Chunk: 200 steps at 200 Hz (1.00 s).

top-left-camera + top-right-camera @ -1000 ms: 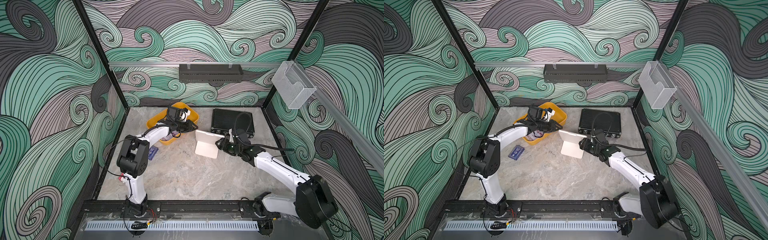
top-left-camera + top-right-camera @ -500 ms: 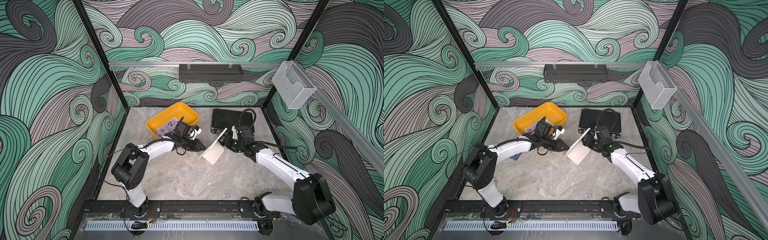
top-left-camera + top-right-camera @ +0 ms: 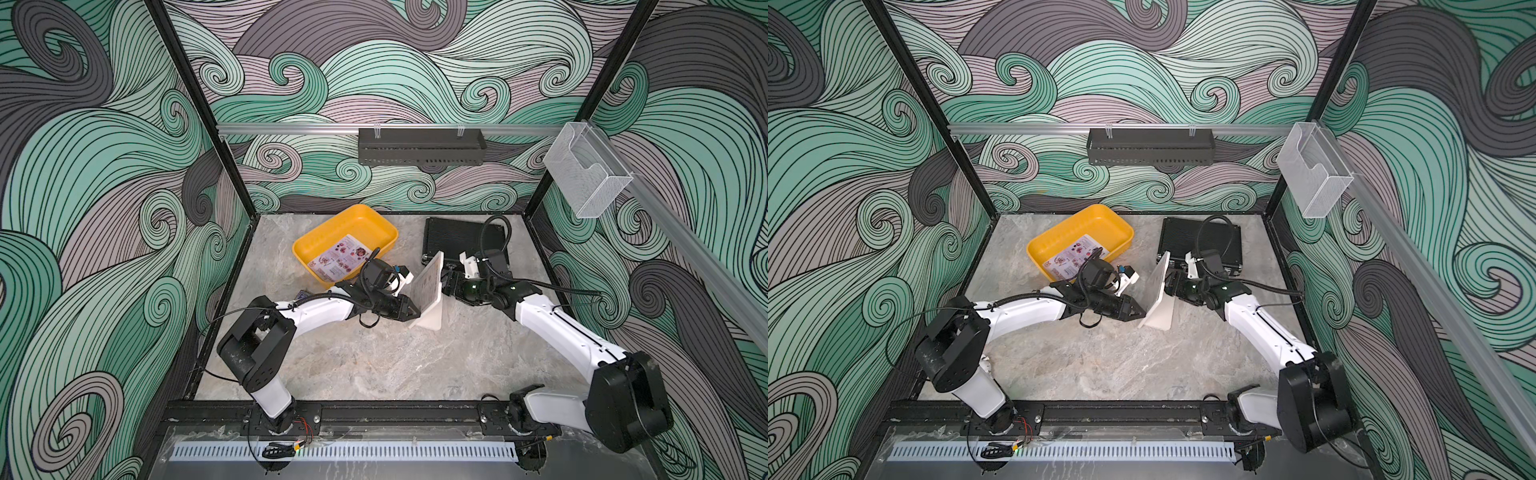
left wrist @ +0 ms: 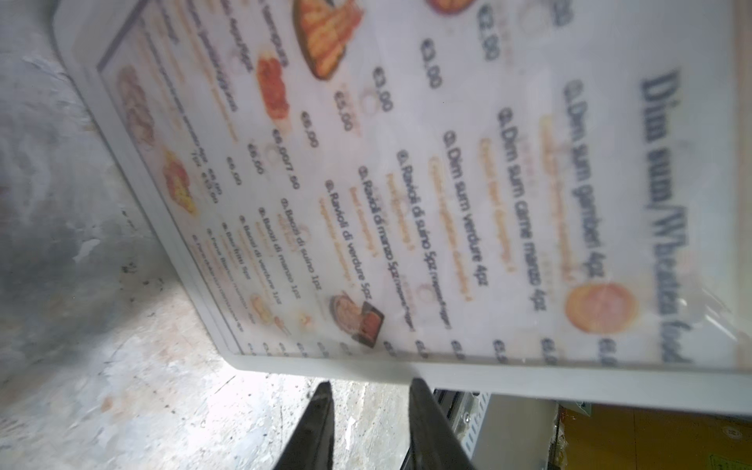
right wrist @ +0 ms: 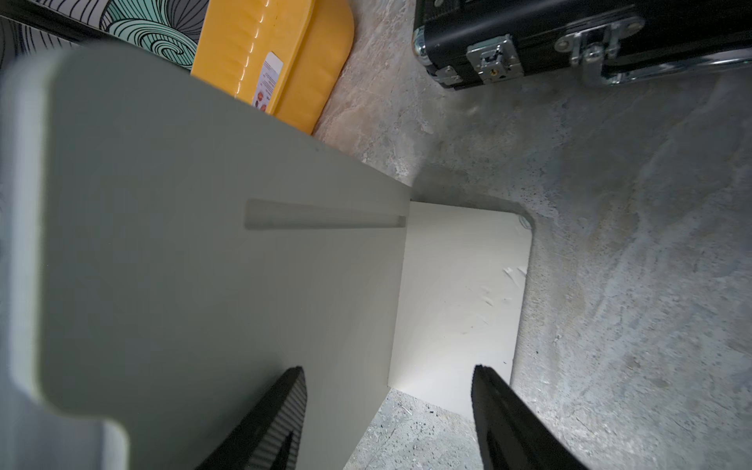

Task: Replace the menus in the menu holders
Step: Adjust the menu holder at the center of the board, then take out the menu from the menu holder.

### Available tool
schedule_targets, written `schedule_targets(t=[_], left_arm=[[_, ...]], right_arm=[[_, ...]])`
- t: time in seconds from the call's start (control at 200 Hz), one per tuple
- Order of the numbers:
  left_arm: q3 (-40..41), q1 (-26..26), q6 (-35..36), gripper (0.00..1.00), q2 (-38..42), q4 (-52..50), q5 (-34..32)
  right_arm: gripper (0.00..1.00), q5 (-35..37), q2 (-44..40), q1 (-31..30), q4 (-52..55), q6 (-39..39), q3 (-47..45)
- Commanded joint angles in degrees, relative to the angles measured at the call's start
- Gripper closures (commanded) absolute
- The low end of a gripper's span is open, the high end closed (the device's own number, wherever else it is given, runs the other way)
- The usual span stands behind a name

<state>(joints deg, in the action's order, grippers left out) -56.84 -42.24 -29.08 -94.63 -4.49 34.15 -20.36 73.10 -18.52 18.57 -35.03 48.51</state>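
Two grippers flank the menu holder's [image 3: 432, 320] edges.
Left gripper [image 3: 415, 312] barely parted, right gripper [image 3: 445, 284] spread; white menu [image 4: 447, 183] readable only by left wrist.

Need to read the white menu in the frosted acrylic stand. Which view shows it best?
Left wrist: the white menu fills the frame, slightly blurred. Both top views show it small and slanted; right wrist shows only the frosted acrylic stand's blank back.

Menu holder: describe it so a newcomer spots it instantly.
On the marble table, look in front of the yellow tray and black case. The menu holder is there between the left claw and right claw. Unlike those boxy neighbours, it is a thin frosted panel standing on a short foot.
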Motion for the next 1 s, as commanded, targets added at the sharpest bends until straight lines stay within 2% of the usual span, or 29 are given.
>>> schedule_targets(t=[0.0,0.135,0.21,0.36,0.46,0.57,0.676,0.746,0.996], left_arm=[[0.6,-1.3,-2.0,0.69,0.6,2.9,-2.5],[2.0,-1.3,-4.0,0.69,4.7,1.6,-9.3],[1.7,-1.3,-6.3,0.69,6.9,0.3,-13.1],[-1.6,-1.2,-11.0,0.65,7.6,-0.9,-14.5],[-3.9,-1.2,-13.6,0.64,7.1,-0.2,-14.8],[-6.9,-1.2,-15.3,0.64,4.8,-0.3,-15.3],[-9.6,-1.2,-17.1,0.65,2.0,-0.8,-15.0],[-10.1,-1.2,-18.7,0.65,1.0,0.2,-15.0],[-10.7,-1.2,-20.1,0.65,-0.7,1.4,-15.0]], right_arm=[[0.31,1.2,-3.5,2.3,6.0,1.1,1.3],[0.32,1.0,-8.6,6.2,11.0,0.8,1.4],[0.36,-1.3,-11.3,7.2,12.8,-0.1,2.7],[0.44,-11.3,-12.1,6.8,12.6,-2.7,6.7],[0.46,-14.1,-10.9,5.6,11.7,-3.5,9.6],[0.5,-14.0,-8.4,3.8,9.8,-4.6,11.6],[0.52,-11.0,-5.8,2.0,11.4,-3.9,13.7],[0.53,-9.2,-5.2,1.2,11.3,-4.1,13.6],[0.54,-9.8,-2.8,-0.8,8.9,-4.9,13.2]])
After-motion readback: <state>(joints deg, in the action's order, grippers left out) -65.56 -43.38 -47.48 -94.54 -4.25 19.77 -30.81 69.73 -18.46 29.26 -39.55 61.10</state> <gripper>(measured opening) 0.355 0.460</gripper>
